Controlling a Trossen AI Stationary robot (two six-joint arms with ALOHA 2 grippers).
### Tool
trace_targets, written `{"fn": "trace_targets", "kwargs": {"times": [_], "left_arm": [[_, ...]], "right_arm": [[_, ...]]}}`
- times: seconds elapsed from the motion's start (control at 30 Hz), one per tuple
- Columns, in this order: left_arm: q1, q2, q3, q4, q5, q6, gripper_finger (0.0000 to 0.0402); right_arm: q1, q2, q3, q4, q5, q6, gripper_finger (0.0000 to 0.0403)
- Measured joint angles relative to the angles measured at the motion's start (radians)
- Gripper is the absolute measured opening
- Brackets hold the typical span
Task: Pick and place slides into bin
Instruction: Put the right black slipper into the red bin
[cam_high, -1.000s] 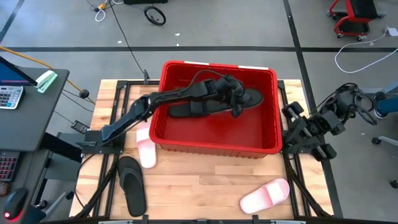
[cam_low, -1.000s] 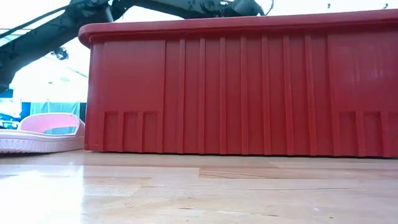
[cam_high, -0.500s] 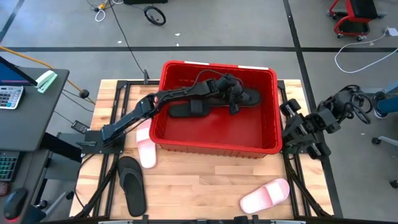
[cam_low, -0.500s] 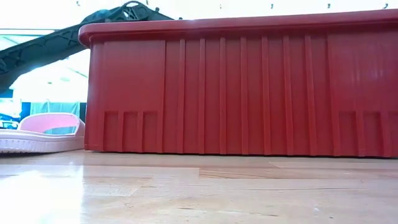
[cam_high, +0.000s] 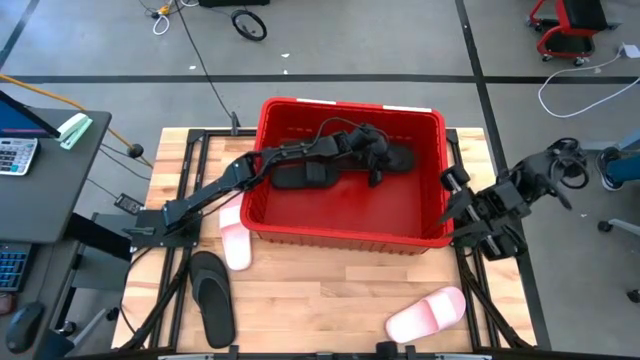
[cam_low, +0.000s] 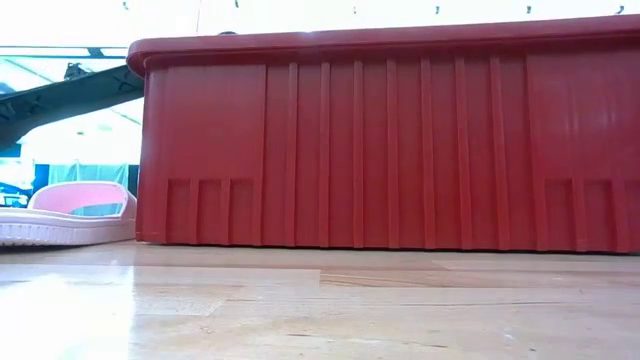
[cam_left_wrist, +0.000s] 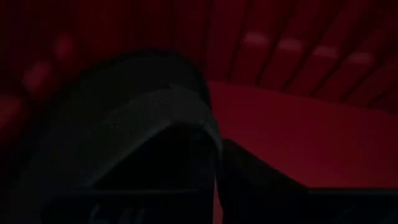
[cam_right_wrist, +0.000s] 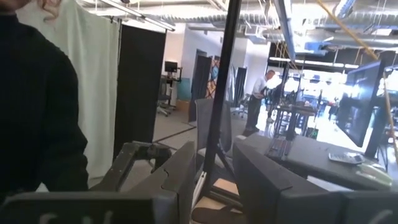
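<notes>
Nearest on the counter (cam_high: 330, 290) lie a black slide (cam_high: 211, 296) at the left and a pink slide (cam_high: 427, 313) at the right; a second pink slide (cam_high: 234, 236) touches the red bin's (cam_high: 345, 237) near-left corner. Farther in, the left gripper (cam_high: 378, 160) sits low inside the bin over two black slides (cam_high: 305, 176), whether gripping one cannot be told. The right gripper (cam_right_wrist: 211, 186), narrowly parted and empty, is raised beside the bin's right wall.

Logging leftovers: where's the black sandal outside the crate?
High view: the black sandal lies on the table's front-left, just below a pink sandal beside the red crate.
</notes>
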Motion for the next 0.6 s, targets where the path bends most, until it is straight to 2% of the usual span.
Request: {"fn": "trace_targets", "kwargs": {"times": [0.17, 0.43, 0.6], "left_arm": [[0.002, 0.0, 0.0, 0.007, -0.006, 0.008, 0.0074], [-0.001, -0.001, 0.008, 0.131, -0.007, -0.032, 0.0174], [-0.008, -0.002, 0.008, 0.121, -0.043, -0.024, 0.022]], "right_arm": [[0.0, 0.014, 0.0, 0.0, 0.0, 0.023, 0.0114], [0.0, 0.016, 0.0, 0.0, 0.0, 0.024, 0.0114], [0.0, 0.017, 0.0, 0.0, -0.001, 0.053, 0.0114]]}}
